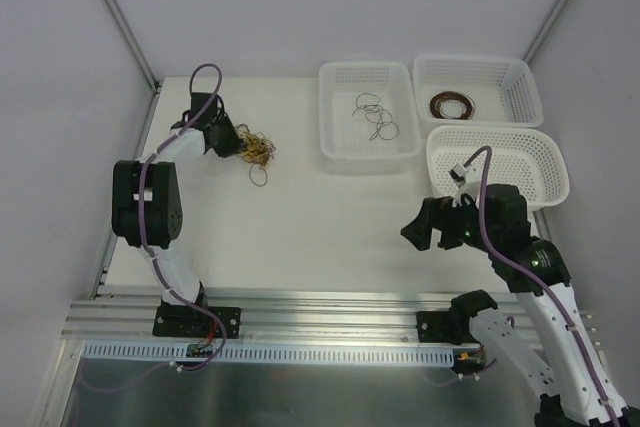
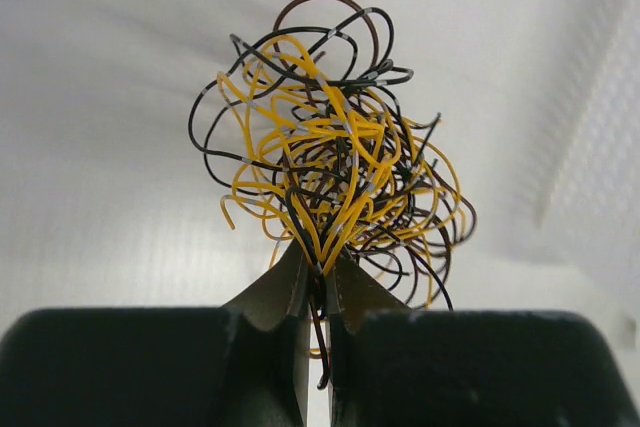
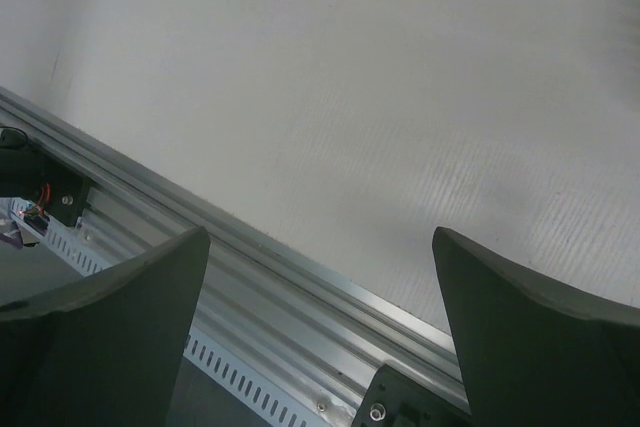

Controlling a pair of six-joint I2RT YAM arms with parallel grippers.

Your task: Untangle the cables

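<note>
**Left gripper pinched on the knot: a plain pull may drag the whole ball**

Nearest, just past the rail (image 1: pixel 300 299), the right gripper (image 3: pixel 320 245) hangs over the table (image 1: pixel 330 217) with its jaws wide apart and nothing between them. Farther out on the left, the left gripper (image 2: pixel 318 282) is closed on a few strands at the near edge of the tangle (image 2: pixel 335 167). This is one ball of yellow, black and dark brown cables held up off the table. Beyond and to the right stand three baskets. The near basket (image 1: pixel 555 172) is by the right arm, the middle basket (image 1: pixel 330 117) holds loose black cables (image 1: pixel 375 117), and the far basket (image 1: pixel 525 87) holds a brown coil (image 1: pixel 452 105).

The pinch looks to take in more than one colour, so the lift carries the whole ball instead of freeing one cable. The right gripper is well apart from the tangle, so nothing anchors it against the pull. A hard tug could tighten the loops. The strands are thin and springy, so they may also slip out of the closed jaws and flick back.
</note>
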